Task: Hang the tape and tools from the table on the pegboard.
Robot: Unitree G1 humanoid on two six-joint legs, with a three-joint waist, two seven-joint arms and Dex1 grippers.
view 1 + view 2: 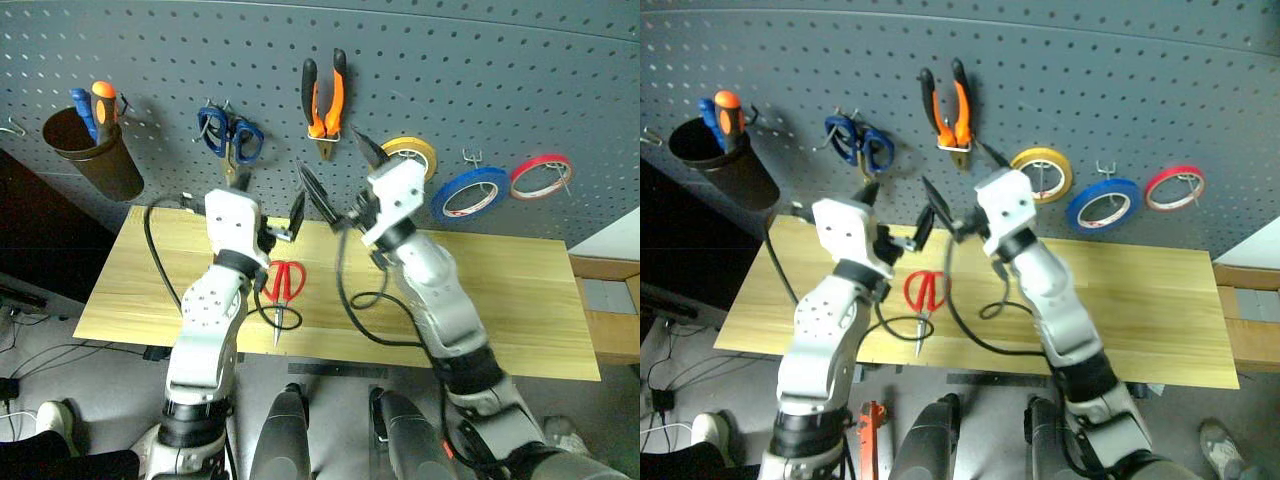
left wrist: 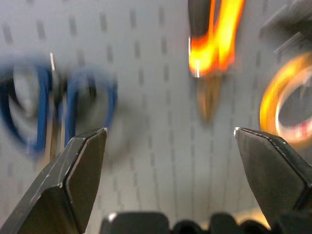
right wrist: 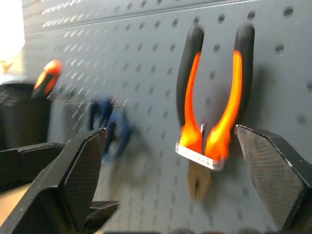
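Both claws, left (image 1: 268, 213) and right (image 1: 342, 187), gape empty before the pegboard (image 1: 500, 60). Pliers (image 1: 324, 103) and blue tape (image 1: 469, 194) hang there; the red scissors (image 1: 284, 287) lie on the table (image 1: 520, 300), where a careless reach could knock them off the edge.

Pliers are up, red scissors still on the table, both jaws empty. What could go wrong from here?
1. The red scissors lie flat on the table, in plain view beside the left gripper; a pinch on such thin handles may slip.
2. The right gripper, jaws open, sits close to the hung pliers; a stray swing could knock them off their holder.
3. Cables loop across the table by the scissors and might snag.
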